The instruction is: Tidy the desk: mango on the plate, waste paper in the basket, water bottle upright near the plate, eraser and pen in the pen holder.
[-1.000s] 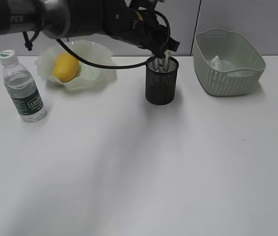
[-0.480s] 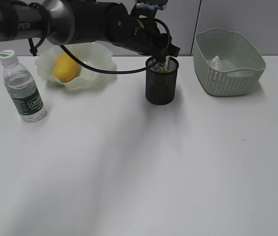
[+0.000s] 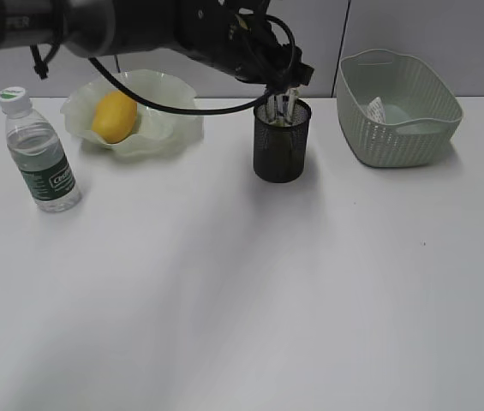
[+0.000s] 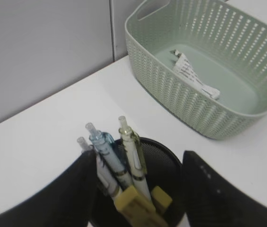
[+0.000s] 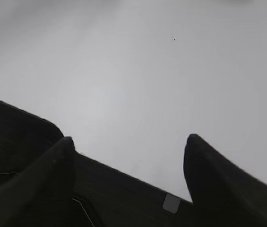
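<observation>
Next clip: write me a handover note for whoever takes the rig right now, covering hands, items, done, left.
Left hand: open, over the black wire-mesh pen holder, gripping nothing.
Right hand: open, empty, above bare white desk.
Done: yellow mango in wavy green plate; crumpled waste paper in woven green basket; clear water bottle upright beside plate; pens and yellowish eraser in holder.
Left: withdraw the left arm.

Pen holder (image 4: 171,175) base cut off in left wrist view.

Exterior looks slantwise down across desk (image 3: 242,300); left wrist close above pen holder (image 4: 164,163), shared; right wrist faces bare desk.
</observation>
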`<state>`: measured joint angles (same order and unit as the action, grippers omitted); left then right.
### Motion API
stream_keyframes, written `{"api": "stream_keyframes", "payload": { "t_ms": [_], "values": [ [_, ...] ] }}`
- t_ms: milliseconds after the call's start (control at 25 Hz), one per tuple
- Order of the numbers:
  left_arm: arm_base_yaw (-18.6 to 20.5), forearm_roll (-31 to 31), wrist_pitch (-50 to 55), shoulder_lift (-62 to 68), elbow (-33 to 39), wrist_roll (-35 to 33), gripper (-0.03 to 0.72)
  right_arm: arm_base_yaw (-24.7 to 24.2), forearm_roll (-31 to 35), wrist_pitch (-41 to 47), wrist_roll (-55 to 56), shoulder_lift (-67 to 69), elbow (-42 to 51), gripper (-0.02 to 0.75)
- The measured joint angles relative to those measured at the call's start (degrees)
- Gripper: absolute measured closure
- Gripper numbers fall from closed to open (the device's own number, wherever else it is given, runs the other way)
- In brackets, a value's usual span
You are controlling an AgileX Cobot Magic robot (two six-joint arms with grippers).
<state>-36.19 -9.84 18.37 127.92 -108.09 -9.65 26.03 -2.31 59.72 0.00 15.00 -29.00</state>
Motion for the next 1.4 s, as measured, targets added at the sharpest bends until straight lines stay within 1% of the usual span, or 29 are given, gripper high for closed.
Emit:
{"api": "stream_keyframes", "payload": {
  "t_ms": [80, 200, 440, 560, 680, 880, 960, 1040, 1200, 1400],
  "values": [
    [0.0, 0.1, 4.1, -2.0, 0.0, 0.0, 0.249, 0.0, 0.0, 0.0, 0.0, 0.0, 0.0, 0.178],
    [0.0, 0.3, 13.1, -5.3, 0.0, 0.0, 0.249, 0.0, 0.0, 0.0, 0.0, 0.0, 0.0, 0.178],
    [0.0, 1.0, 36.7, -9.5, 0.0, 0.0, 0.249, 0.0, 0.0, -0.1, 0.0, 0.0, 0.0, 0.179],
    [0.0, 2.2, 46.7, -10.5, -0.1, 0.0, 0.249, 0.0, 0.0, 0.0, 0.0, 0.0, 0.0, 0.179],
    [0.0, 4.0, 50.7, -11.0, 0.0, 0.3, 0.251, 0.0, 0.0, 0.0, 0.0, 0.0, 0.0, 0.179],
    [0.0, 3.9, 51.1, -13.9, 3.1, 1.3, 0.259, 0.0, 0.0, -0.1, 0.0, 0.0, 0.0, 0.178],
    [0.0, 3.5, 51.0, -15.2, 6.1, 1.7, 0.259, 0.0, 0.0, 0.0, 0.0, 0.0, 0.0, 0.178],
    [-0.1, 3.3, 51.0, -17.0, 11.0, 2.0, 0.259, 0.0, 0.0, 0.0, 0.0, 0.0, 0.0, 0.178],
    [-0.1, 3.6, 51.2, -23.9, 22.8, 2.2, 0.259, 0.0, 0.0, 0.0, 0.0, 0.0, 0.0, 0.178],
    [-0.1, 3.8, 49.9, -36.7, 37.7, 3.0, 0.259, 0.0, 0.0, 0.0, 0.0, 0.0, 0.0, 0.179]
  ]
}}
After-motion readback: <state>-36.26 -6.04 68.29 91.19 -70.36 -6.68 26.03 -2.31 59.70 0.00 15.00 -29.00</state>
